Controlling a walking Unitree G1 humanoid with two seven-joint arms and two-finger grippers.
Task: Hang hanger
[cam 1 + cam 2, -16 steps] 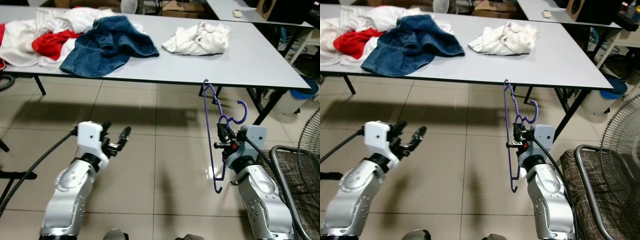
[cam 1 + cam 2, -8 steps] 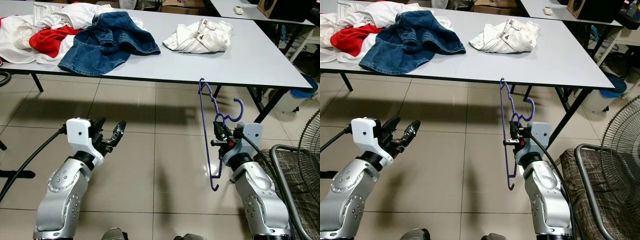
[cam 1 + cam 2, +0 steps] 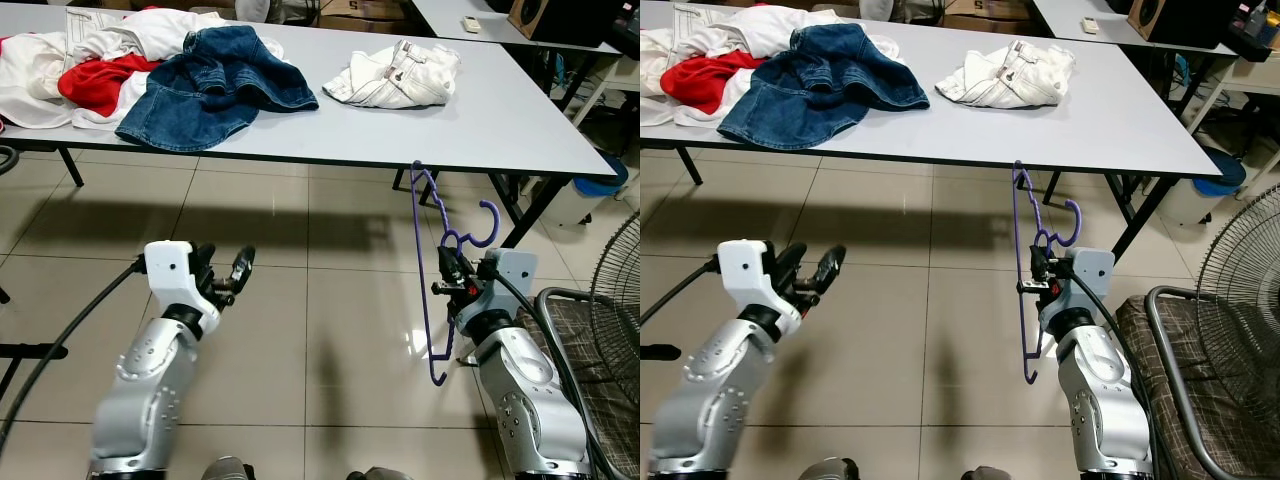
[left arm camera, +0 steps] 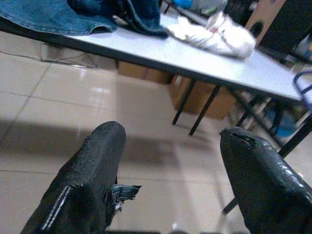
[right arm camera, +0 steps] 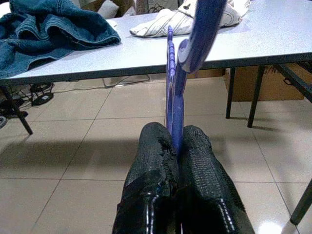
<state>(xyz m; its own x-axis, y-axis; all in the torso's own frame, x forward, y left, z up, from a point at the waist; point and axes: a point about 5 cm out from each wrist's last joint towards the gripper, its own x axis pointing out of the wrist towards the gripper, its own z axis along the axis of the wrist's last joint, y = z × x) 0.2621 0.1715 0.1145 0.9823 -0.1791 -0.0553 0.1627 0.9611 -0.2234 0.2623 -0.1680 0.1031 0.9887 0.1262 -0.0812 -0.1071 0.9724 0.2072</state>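
Pinching the purple hanger [image 3: 428, 290] between my right fingers [image 5: 176, 146], I hold it upright out in front of me, above the tiled floor [image 3: 300, 300] and just short of the near edge of the bench [image 3: 520, 120]. My right gripper [image 3: 447, 281] is clamped on a thin strand of the frame close under the hook, so most of the hanger sticks up and hangs down free of the grip. That is my main worry: with so narrow a purchase, I judge the frame could pivot or slip between the pads if I swing the arm quickly, and the hook would then face the wrong way when I reach a rail. I can see no rail or rod from here, so I may have to turn or walk, and the hanger's top corner sits close to the bench edge, where it could snag and be knocked out of my hold. My left gripper [image 3: 232, 280] hangs spread and empty, low beside me, away from the denim garment [image 3: 215, 85] and white clothes [image 3: 395, 75] on the bench.
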